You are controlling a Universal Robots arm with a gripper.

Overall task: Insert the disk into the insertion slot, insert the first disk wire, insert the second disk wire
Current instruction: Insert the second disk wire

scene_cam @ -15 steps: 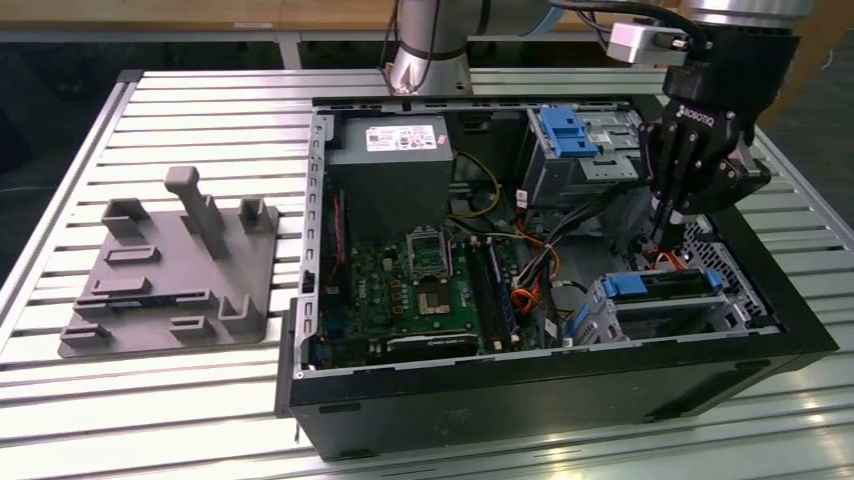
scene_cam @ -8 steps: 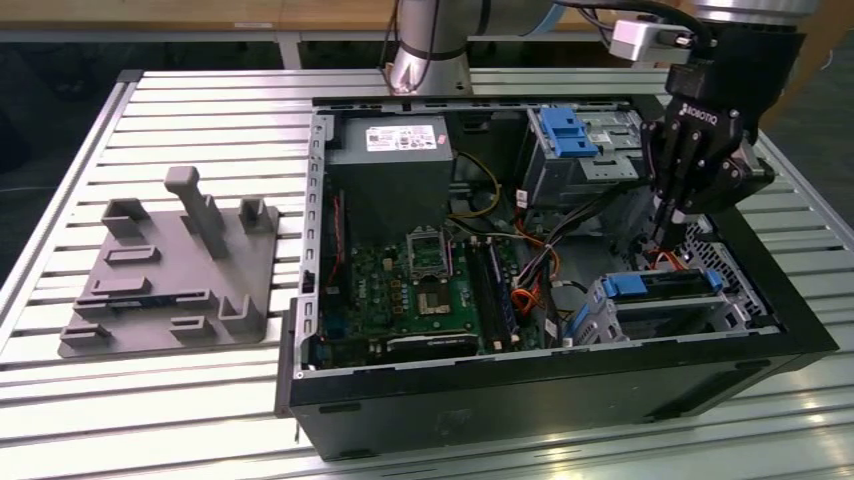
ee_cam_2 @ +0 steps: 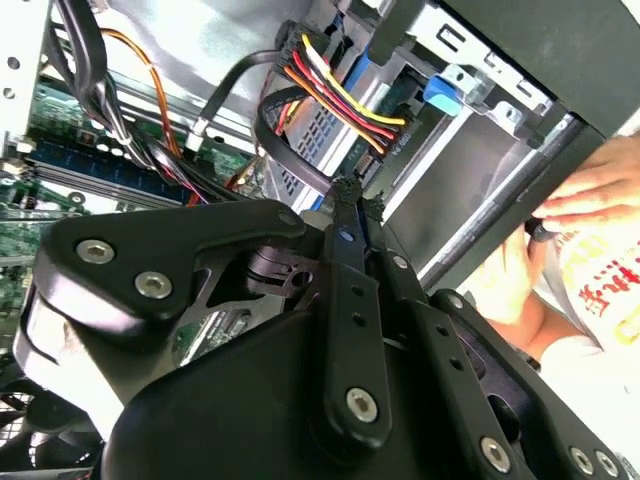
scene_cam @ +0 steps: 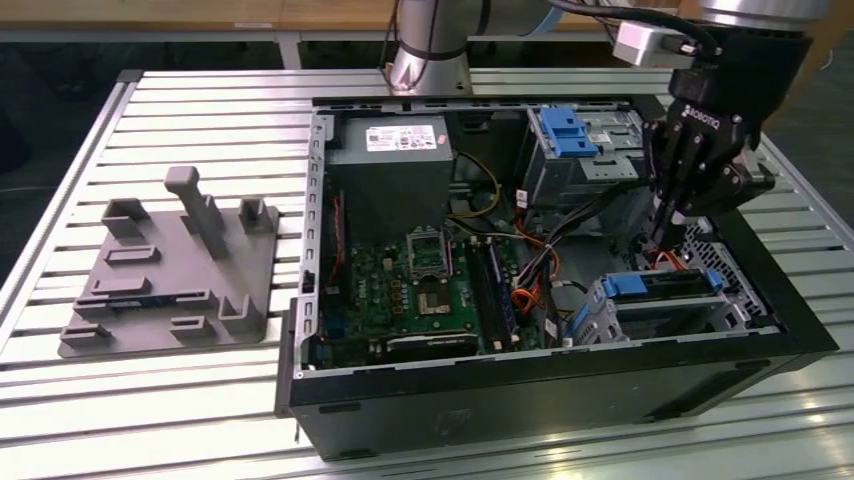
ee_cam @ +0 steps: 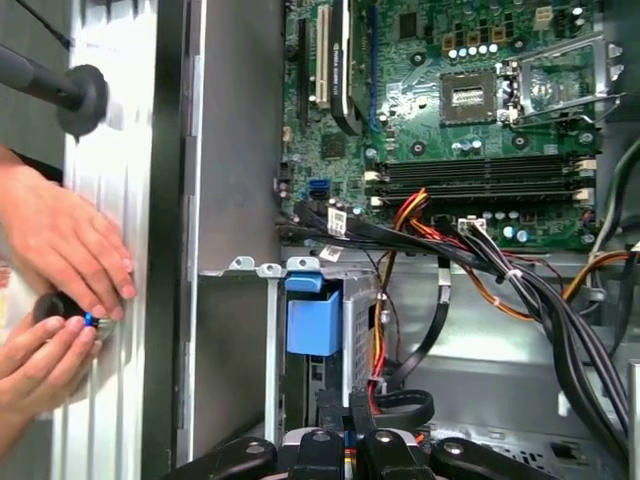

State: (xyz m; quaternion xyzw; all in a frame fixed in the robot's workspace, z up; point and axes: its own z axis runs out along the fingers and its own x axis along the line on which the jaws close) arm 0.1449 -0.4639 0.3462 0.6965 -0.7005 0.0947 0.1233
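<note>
The disk [scene_cam: 663, 287], in its blue caddy, sits inside the insertion slot [scene_cam: 731, 285], a low silver cage at the exterior view's right end of the open computer case. My black gripper [scene_cam: 663, 242] points down just behind the disk's end with its fingers together. In the second wrist view the gripper [ee_cam_2: 355, 190] has its tips against a looped black cable [ee_cam_2: 285, 160], beside a connector [ee_cam_2: 388, 138] with red, yellow and orange wires at the disk's edge. I cannot tell whether anything is pinched. The blue caddy [ee_cam: 313, 322] also appears in the first wrist view above my gripper [ee_cam: 348, 408].
A taller silver cage with a blue latch [scene_cam: 567, 130] stands behind the gripper. Cable bundles [ee_cam: 520, 280] cross between motherboard [scene_cam: 427, 290] and cages. A person's hands [ee_cam: 60, 260] rest on the table outside the case wall. A grey fixture [scene_cam: 174, 270] lies at the exterior view's left.
</note>
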